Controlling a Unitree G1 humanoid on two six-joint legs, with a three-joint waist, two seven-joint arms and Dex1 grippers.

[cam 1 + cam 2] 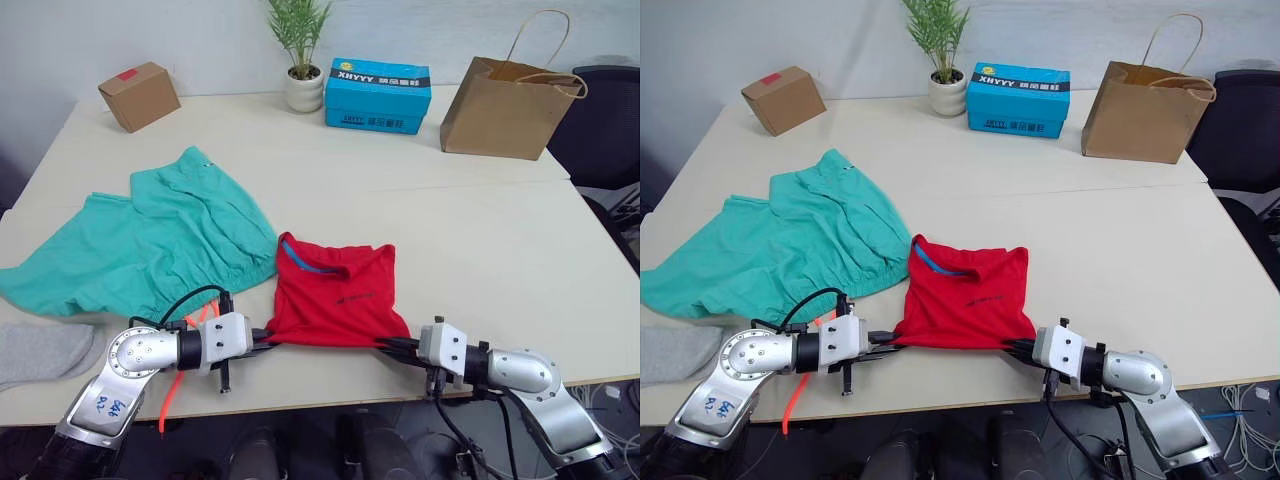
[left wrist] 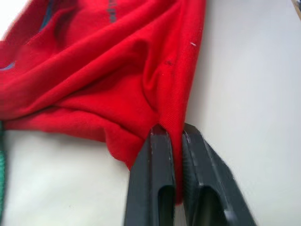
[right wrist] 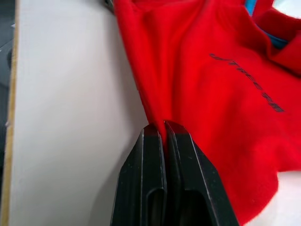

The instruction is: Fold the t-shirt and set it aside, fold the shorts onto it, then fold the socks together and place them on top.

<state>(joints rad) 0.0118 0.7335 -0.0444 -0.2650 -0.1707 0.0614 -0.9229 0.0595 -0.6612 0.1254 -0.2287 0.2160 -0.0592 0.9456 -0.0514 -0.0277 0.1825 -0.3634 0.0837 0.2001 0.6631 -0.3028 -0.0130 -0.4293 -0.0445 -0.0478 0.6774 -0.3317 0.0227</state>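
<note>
Each hand pinched a near corner of the one red t-shirt (image 1: 335, 295): the left hand (image 1: 262, 340) had its fingers pressed together on the hem corner, the right hand (image 1: 385, 345) likewise on the opposite corner, probably so the already partly folded cloth could be lifted or dragged evenly to set it aside. The shirt stretched between and beyond the two hands on the surface (image 1: 480, 230). One pair of teal shorts (image 1: 150, 240) lay just beyond the left hand, touching the shirt's edge; grey sock (image 1: 40, 350) fabric lay outward of that hand, its count unclear.
</note>
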